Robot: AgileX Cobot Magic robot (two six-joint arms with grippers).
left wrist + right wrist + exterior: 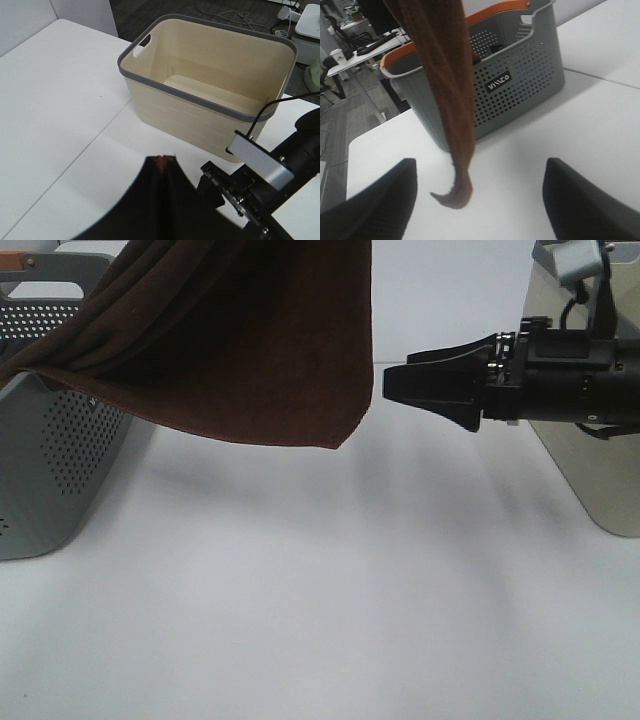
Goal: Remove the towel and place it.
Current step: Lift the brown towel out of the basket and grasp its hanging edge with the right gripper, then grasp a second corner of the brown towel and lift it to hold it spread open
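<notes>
Towel [240, 340] hangs, one end across grey basket [60, 460] rim.

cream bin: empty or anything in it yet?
Empty. The left wrist view looks into the cream bin: bare floor and inner walls, nothing inside. The towel hangs in the air, outside it.

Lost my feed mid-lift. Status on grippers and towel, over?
Left gripper shut on brown towel, lifted, one end over the grey basket. Right gripper open, empty, beside the hanging corner. Nothing between it and the towel.
</notes>
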